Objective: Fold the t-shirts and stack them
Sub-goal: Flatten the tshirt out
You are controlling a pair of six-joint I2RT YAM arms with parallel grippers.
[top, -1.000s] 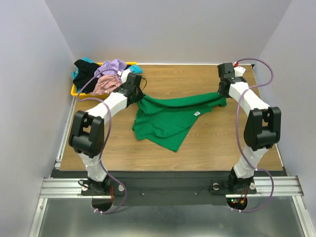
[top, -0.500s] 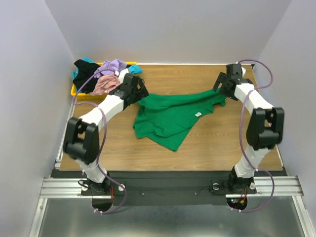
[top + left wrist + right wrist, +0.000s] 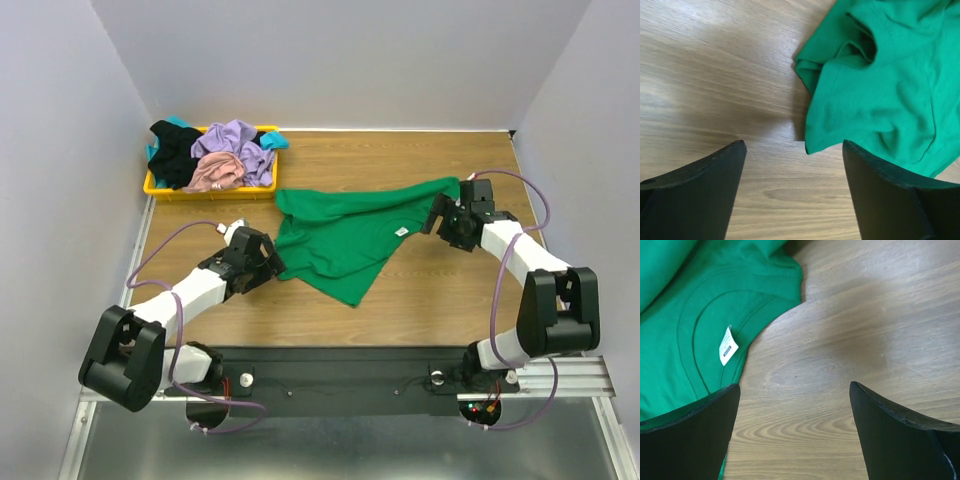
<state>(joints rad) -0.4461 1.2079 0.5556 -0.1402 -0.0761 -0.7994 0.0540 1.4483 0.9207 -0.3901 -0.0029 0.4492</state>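
Top external view shows the green t-shirt (image 3: 345,240) rumpled mid-worktop (image 3: 450,290), with the left pincer (image 3: 270,264) and right pincer (image 3: 438,216) gaping empty beside it; spreading seems unfinished, so next grip its edges to flatten it.

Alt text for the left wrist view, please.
A crumpled green t-shirt lies on a wooden table, filling the upper right. Two black fingers stand wide apart at the bottom edge, holding nothing.
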